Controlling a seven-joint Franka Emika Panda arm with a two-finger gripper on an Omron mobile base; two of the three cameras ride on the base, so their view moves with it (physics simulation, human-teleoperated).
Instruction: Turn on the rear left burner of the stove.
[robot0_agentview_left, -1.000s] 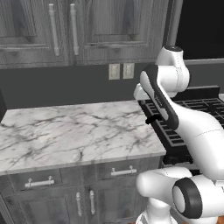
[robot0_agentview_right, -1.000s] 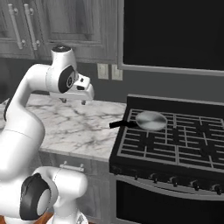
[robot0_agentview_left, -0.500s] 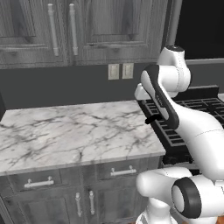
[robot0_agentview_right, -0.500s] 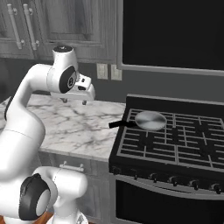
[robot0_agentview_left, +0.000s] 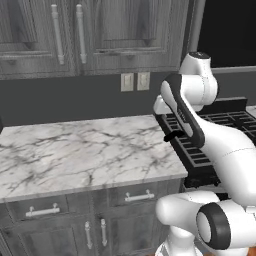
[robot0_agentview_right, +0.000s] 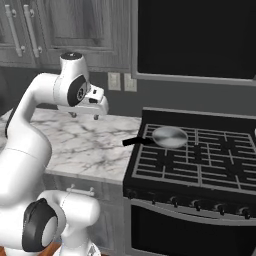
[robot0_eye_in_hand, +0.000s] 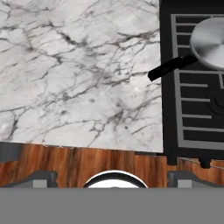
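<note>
The gripper (robot0_agentview_right: 84, 115) has crept a little toward the stove (robot0_agentview_right: 192, 165) over the last second — fingers apart, holding nothing, still above the marble counter (robot0_agentview_right: 90, 145) — so the knobs (robot0_agentview_right: 195, 204) remain unreached and the rear left burner (robot0_agentview_right: 167, 137), under the frying pan (robot0_agentview_right: 169, 135), is probably unlit.

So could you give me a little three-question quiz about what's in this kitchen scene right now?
1. True or false: the gripper is touching the stove.
2. What sits on the rear left burner? A) pan B) kettle C) nothing
3. Fill in: the gripper hangs over the marble ____.

Key: 1 false, it is above the counter. 2 A, the pan. 3 counter.
</note>
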